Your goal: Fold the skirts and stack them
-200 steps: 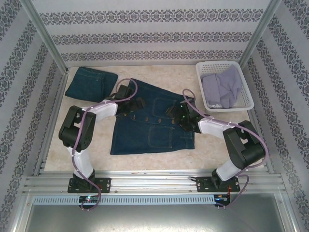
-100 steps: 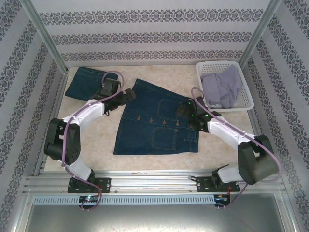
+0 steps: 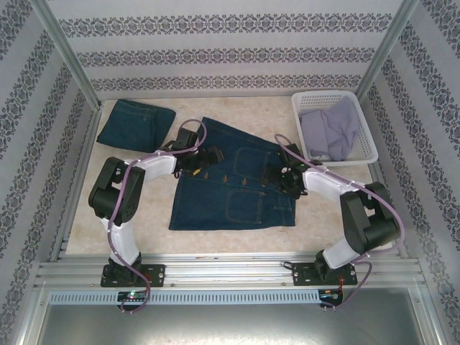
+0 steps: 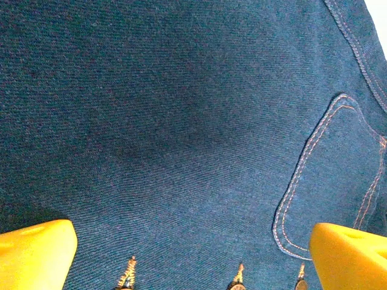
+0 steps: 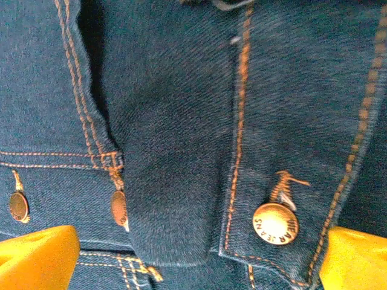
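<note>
Skirt in play: dark blue denim skirt with pockets and copper buttons (image 3: 230, 188), spread flat mid-table, narrow waist end toward the right.
Left gripper (image 3: 204, 157): low over the skirt's far-left part, yellow pads (image 4: 36, 251) wide apart, denim with a stitched pocket and buttons under them, nothing gripped.
Right gripper (image 3: 280, 177): at the skirt's right side, jaws apart as well, a round brass button (image 5: 275, 223) and a stitched flap right beneath.
Other skirts: folded dark denim skirt (image 3: 135, 123) at the far-left corner; lavender-grey cloth skirt (image 3: 332, 128) lying in the white plastic lattice basket (image 3: 343, 161).
Step, by my read: both arms lining up a pinch to start the fold.
Risk: pads could catch just the top flap or skid off a button, so the fold comes out skewed. An uneven lift between the arms could drag the whole skirt sideways.
</note>
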Controlling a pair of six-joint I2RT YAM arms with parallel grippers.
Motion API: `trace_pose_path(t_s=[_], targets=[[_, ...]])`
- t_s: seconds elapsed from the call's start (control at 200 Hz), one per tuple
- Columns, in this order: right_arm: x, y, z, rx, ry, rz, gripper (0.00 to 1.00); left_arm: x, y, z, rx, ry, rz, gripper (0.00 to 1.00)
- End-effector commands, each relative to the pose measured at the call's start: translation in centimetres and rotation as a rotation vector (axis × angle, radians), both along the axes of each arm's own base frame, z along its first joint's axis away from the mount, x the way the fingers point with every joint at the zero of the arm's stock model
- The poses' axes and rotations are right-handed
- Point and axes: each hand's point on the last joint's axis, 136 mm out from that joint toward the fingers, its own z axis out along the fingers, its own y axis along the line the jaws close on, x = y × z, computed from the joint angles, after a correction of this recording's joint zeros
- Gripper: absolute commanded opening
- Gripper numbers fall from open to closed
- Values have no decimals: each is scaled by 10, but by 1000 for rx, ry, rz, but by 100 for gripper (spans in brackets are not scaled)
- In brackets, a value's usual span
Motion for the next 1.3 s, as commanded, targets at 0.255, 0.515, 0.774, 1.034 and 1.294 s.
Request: trace_pose_path(t_s=[0.255, 0.515, 0.774, 1.034, 1.294], targets=[[54, 56, 7, 57, -65, 81, 98, -20, 75, -22, 93, 68, 134, 100], [48, 25, 60, 6, -254, -80, 98, -25, 103, 21, 228, 42, 205, 100], [-10, -34, 87, -102, -341, -176, 98, -58, 150, 65, 445, -34, 253, 100], [-69, -39, 50, 48, -167, -112, 98, -155, 162, 71, 397, 90, 270, 100], [-106, -28, 17, 309, -44, -206, 93, -241, 168, 60, 295, 225, 347, 100]])
